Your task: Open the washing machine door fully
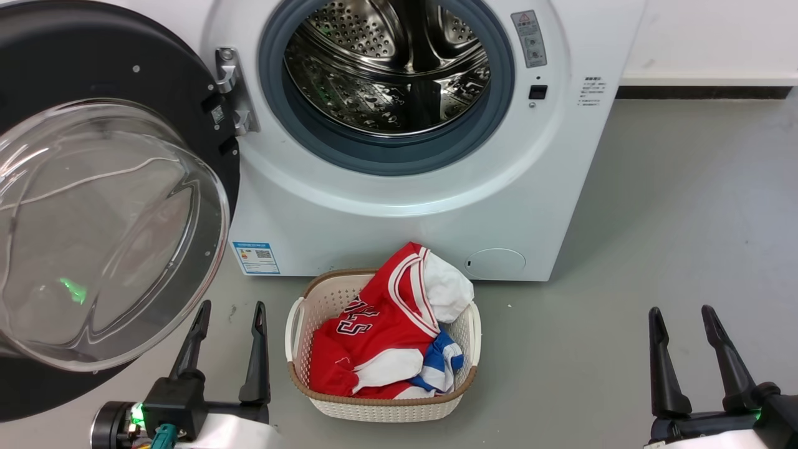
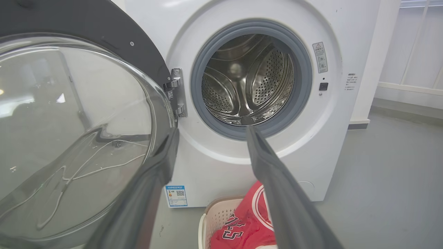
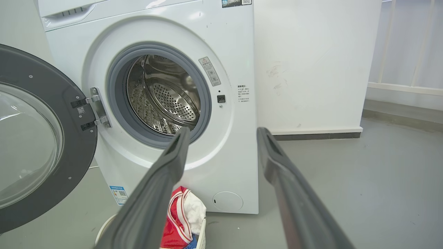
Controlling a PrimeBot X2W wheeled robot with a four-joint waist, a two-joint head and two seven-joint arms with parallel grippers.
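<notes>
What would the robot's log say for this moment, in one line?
washing machine door: wide open | left gripper: open, empty | right gripper: open, empty

The grey floor [image 1: 673, 262] (smooth, with a few faint specks) carries the white washing machine [image 1: 405, 218] and, just in front of it, a cream laundry basket [image 1: 374, 410] holding red and white clothes [image 1: 380, 330].
</notes>
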